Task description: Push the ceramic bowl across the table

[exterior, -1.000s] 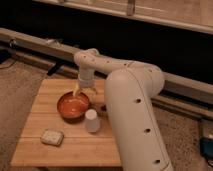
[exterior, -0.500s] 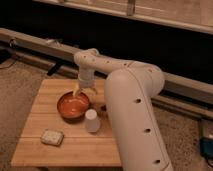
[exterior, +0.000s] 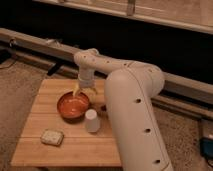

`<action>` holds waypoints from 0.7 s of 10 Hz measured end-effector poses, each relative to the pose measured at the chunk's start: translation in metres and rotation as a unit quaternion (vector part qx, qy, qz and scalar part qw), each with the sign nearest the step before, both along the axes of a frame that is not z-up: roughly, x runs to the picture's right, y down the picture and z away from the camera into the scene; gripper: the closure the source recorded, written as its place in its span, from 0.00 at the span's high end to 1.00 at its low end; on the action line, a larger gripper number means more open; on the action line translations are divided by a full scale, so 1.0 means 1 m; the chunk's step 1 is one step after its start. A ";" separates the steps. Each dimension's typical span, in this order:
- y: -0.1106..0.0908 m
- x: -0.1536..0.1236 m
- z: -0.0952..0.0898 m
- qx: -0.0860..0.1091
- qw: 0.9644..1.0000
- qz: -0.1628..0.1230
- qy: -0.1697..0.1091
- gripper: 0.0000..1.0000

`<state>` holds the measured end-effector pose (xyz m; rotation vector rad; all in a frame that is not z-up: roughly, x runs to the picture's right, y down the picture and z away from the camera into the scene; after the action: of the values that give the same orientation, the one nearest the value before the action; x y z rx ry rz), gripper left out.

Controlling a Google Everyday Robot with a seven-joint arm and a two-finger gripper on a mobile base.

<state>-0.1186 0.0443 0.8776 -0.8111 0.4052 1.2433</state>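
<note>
The orange-red ceramic bowl (exterior: pixel 73 105) sits on the light wooden table (exterior: pixel 45 150), a little behind its middle. My gripper (exterior: pixel 84 92) hangs from the white arm right at the bowl's far right rim, its yellowish fingertips (exterior: pixel 76 90) at or touching the rim. The big white arm hides the table's right side.
A small white cup (exterior: pixel 92 120) stands just in front and to the right of the bowl. A pale rectangular block (exterior: pixel 52 137) lies near the table's front left. A dark wall with a rail runs behind the table. Carpet lies around it.
</note>
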 end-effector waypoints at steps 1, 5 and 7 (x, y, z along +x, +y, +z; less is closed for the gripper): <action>-0.001 0.000 0.000 0.001 1.000 0.000 0.000 0.80; -0.001 0.000 0.000 0.001 1.000 0.000 0.000 0.80; -0.001 0.001 0.005 0.002 1.000 -0.003 0.000 0.80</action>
<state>-0.1175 0.0433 0.8821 -0.8049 0.4045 1.2383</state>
